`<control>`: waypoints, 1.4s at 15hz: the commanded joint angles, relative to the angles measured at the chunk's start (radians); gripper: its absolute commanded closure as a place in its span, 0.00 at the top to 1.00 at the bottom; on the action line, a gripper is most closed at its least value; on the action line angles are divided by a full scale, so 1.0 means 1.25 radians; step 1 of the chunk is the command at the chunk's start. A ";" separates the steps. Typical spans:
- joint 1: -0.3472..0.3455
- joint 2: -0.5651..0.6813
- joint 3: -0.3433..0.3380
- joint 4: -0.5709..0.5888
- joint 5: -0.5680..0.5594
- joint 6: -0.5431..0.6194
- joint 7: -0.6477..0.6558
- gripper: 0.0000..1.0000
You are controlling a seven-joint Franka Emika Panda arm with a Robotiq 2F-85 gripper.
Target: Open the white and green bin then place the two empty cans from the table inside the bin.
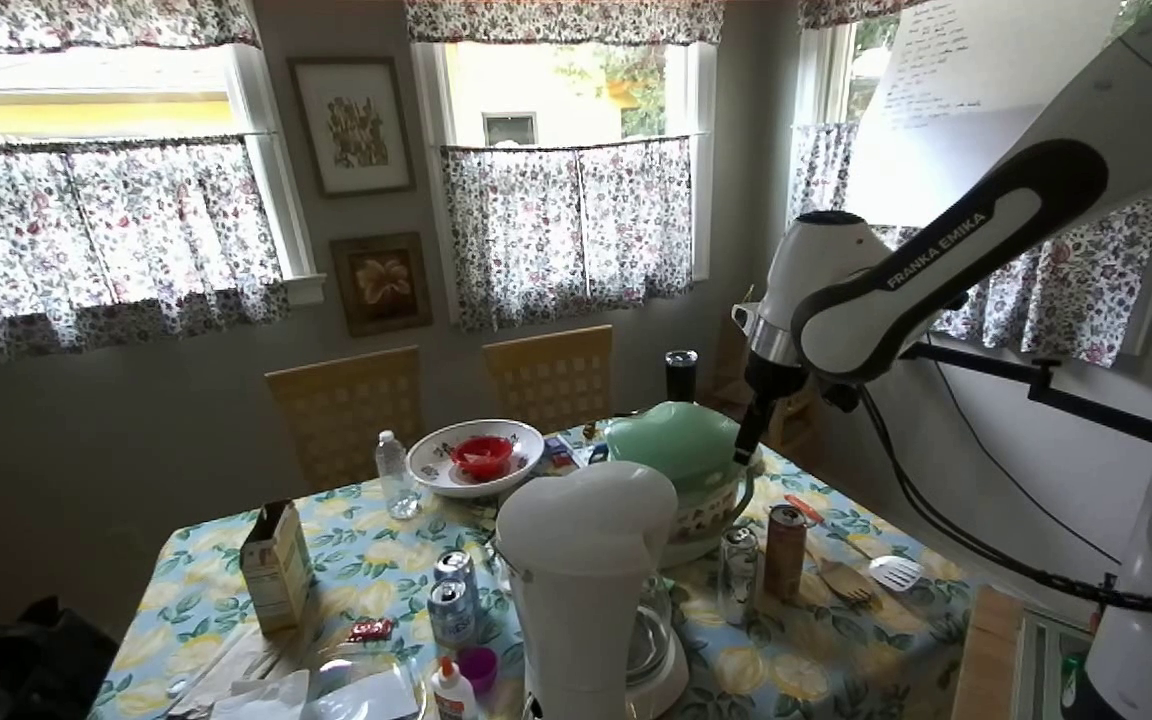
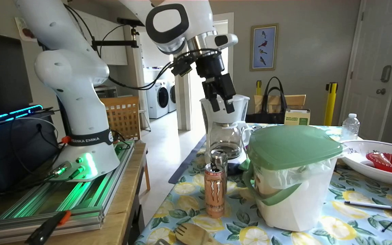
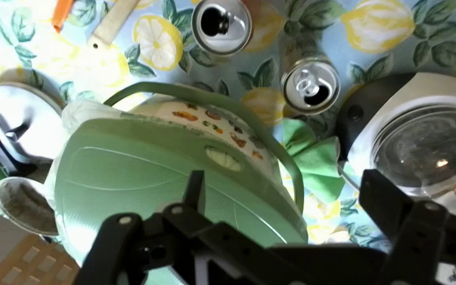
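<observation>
The white and green bin (image 2: 301,204) stands on the floral table (image 2: 185,190), its green lid (image 2: 291,146) resting down over the mouth and a clear liner poking out beneath. Its green handle (image 3: 247,114) hangs along one side. Beside it are the two empty cans, both upright: an orange can (image 2: 214,194) and a silver can (image 1: 738,580). In the wrist view, the openings of the orange can (image 3: 222,25) and silver can (image 3: 311,85) face up. My gripper (image 3: 282,182) is open and holds nothing; it hangs above the table by the lid, one finger overlapping the lid in the wrist view.
A white coffee maker (image 1: 576,570) stands close to the bin and the silver can. Two bluish cans (image 1: 453,610) stand farther off. A wide bowl (image 2: 369,149), a bottle (image 1: 397,475), a box (image 1: 276,570), a green cloth (image 3: 319,166) and wooden utensils (image 2: 192,233) surround them.
</observation>
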 commanded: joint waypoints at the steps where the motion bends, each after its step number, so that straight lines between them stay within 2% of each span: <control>1: 0.001 0.009 -0.001 0.001 0.000 0.018 0.001 1.00; 4: 0.001 0.016 -0.002 0.001 0.000 0.028 0.001 1.00; 7: -0.052 0.067 0.033 0.007 -0.092 0.057 0.036 1.00; 14: -0.124 0.170 0.073 0.028 -0.325 0.127 0.133 1.00; 17: -0.169 0.196 0.098 0.038 -0.477 0.197 0.239 1.00; 21: -0.220 0.213 0.125 0.072 -0.698 0.250 0.437 1.00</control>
